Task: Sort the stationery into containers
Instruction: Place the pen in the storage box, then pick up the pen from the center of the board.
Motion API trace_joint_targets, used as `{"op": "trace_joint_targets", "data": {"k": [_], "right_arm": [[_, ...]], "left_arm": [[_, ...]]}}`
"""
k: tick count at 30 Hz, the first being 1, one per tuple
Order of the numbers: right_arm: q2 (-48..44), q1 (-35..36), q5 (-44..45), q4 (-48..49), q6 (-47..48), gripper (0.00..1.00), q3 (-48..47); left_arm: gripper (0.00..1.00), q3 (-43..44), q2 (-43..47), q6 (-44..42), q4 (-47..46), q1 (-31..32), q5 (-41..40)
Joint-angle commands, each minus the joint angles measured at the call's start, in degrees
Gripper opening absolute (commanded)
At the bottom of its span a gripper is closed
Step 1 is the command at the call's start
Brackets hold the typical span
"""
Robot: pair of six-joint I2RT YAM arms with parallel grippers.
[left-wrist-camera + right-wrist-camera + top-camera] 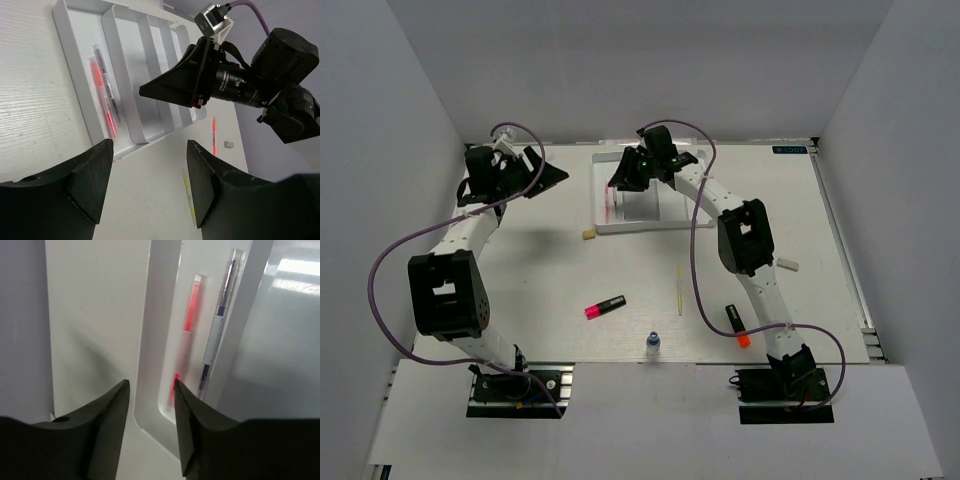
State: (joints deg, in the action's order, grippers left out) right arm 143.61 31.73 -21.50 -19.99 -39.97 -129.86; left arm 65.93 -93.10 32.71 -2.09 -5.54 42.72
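The white tray [620, 228] lies at the back of the table. In its leftmost compartment lie a pink pen [190, 315] and a grey pen [220, 325], also seen as the pink pen [102, 95] and grey pen [107, 85] in the left wrist view. My right gripper [150, 385] hovers open over the tray's left rim [155, 340], nothing between its fingers. My left gripper [150, 150] is open and empty, left of the tray above bare table. On the table lie a yellow pen [679, 290], a pink-ended highlighter [605, 307], an orange-ended highlighter [737, 325] and a blue-capped bottle [653, 345].
Beige erasers [788, 265] lie near the tray's front left corner [588, 235] and right of the right arm. An orange pen [215, 135] rests beyond the tray next to an eraser [229, 144]. Grey walls enclose the table on three sides.
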Motion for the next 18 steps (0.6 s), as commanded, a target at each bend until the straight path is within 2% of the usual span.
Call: {"op": "trace_joint_targets", "data": {"k": [1,4,6,7,8,10,11,13,14,15,16,18], "right_arm": [[-1.13,-0.34,1.46,2.59,0.58,0.48,-1.19],[-5.17,-1.05,1.55,1.62,1.55,0.58,1.79],[-9.46,-2.45,1.02,0.92,3.04,0.59,3.29],[-11.4,-2.81,0.76,0.39,3.57,0.57,5.13],[-13.16,-4.03,0.49,0.04,4.27,0.57,6.02],[-19.49,-5.09,1.19,-0.84,7.87,0.56,7.95],[-21.6,-6.57,2.85,-2.15,9.28,0.57,10.13],[-28.45,-9.03,5.4,-3.56,12.53,0.56,13.04],[-30.65,-9.66,9.68,-5.48,13.5,0.56,16.28],[-34.76,-10.71,13.63,-6.46,14.9,0.55,18.05],[-36.72,-11.76,13.67,-7.6,15.09,0.53,19.89],[-42.08,-12.91,20.77,-10.5,14.4,0.5,27.44]], "left_arm": [[0.7,0.07,5.03,-4.3,4.26,0.79,-1.67],[0.67,1.66,6.0,-8.18,7.18,1.32,-1.94],[0.65,1.13,6.7,-9.59,7.18,2.72,-0.02],[0.6,1.65,6.88,-11.07,9.45,3.34,2.17],[0.58,2.18,7.4,-16.22,11.12,4.3,3.24],[0.56,2.71,8.54,-21.61,14.46,8.16,4.12],[0.56,2.89,9.07,-27.38,15.96,9.74,4.3],[0.55,5.15,8.47,-31.99,22.26,15.45,2.29],[0.54,6.3,7.59,-35.23,24.39,17.56,-0.59],[0.53,7.01,6.28,-34.74,25.63,21.93,-2.79],[0.53,6.76,6.0,-34.56,25.55,24.24,-5.08],[0.53,6.06,5.3,-33.33,24.51,30.55,-9.74]]}}
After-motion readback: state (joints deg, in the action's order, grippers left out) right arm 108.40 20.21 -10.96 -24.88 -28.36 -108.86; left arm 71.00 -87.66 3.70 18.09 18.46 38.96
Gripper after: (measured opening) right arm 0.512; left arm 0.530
